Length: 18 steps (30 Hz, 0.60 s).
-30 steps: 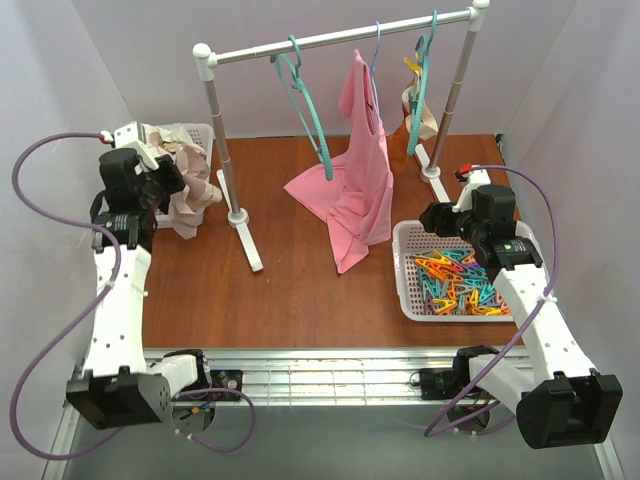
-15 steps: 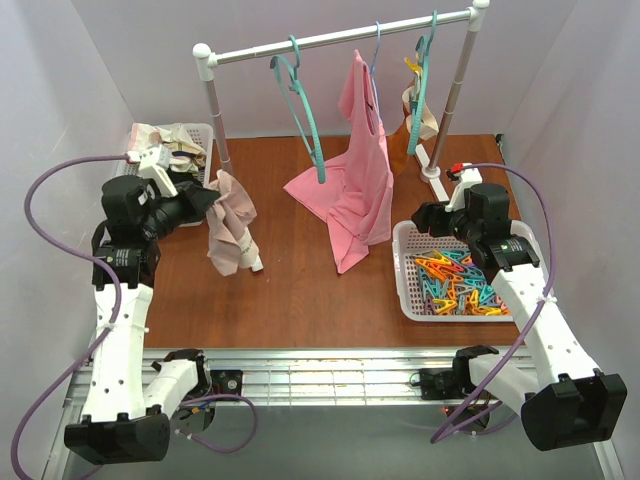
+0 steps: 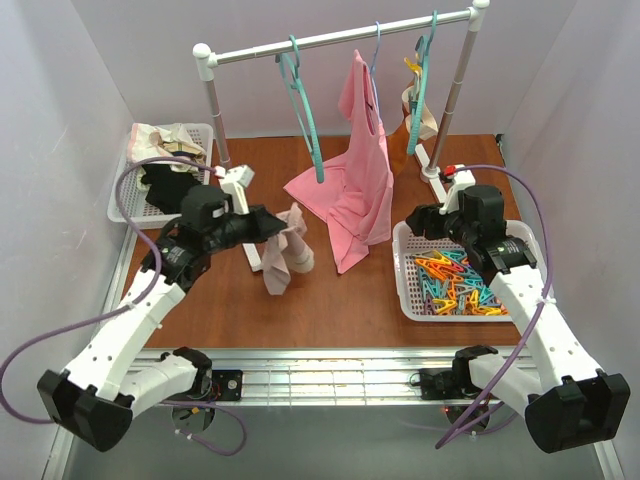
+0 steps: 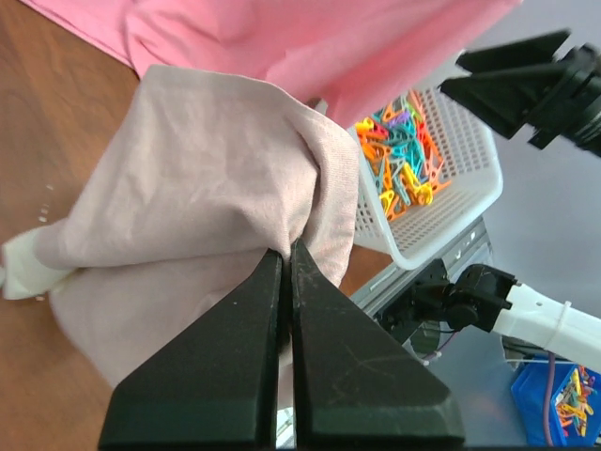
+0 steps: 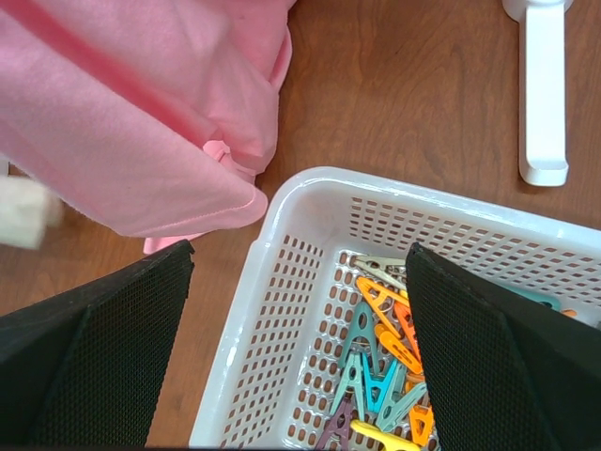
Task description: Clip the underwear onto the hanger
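Left tool (image 4: 286, 248), clamped on the bunched underwear (image 4: 207, 188), should lower it onto the table; right tool's (image 5: 299, 310) fingers stand apart.

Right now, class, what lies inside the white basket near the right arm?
Inside the white basket lie many coloured clothes clips: orange, teal, yellow and purple. From above, the right arm covers the basket's far right part, so what lies there cannot be seen.
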Motion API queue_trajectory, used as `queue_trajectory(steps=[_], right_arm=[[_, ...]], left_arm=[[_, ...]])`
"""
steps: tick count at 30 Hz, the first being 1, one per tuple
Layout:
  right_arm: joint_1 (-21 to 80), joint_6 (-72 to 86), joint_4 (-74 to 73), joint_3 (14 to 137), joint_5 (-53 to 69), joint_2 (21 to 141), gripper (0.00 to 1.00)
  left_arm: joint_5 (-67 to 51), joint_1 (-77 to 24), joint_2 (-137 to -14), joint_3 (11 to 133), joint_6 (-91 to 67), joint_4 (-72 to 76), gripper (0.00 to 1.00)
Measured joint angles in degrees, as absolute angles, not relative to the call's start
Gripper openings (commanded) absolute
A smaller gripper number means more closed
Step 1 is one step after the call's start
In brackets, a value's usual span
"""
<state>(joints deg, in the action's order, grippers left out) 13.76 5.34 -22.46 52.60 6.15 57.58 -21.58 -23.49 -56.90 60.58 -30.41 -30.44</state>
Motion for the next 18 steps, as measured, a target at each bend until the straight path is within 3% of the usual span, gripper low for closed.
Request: queue_trajectory(steps=[8, 15, 16, 18], right_arm=[[16.6, 5.4, -22.6, 50.4, 5.6, 57.6, 0.81], [20.9, 5.7, -22.3, 48.6, 3.9, 57.6, 0.8], [22.0, 5.7, -22.0, 47.9, 3.5, 57.6, 0.8], [24.5, 5.9, -21.8, 46.4, 2.8, 57.6, 0.79]], left_arm=[[-10.2, -39.0, -60.9, 56.7, -36.8, -24.6, 0.0], [-0.4, -41.2, -48.8, 41.6, -43.8, -22.0, 0.0], [1.4, -41.2, -46.6, 39.2, -44.7, -23.3, 0.03], [4.6, -41.2, -43.8, 36.0, -46.1, -26.7, 0.21]])
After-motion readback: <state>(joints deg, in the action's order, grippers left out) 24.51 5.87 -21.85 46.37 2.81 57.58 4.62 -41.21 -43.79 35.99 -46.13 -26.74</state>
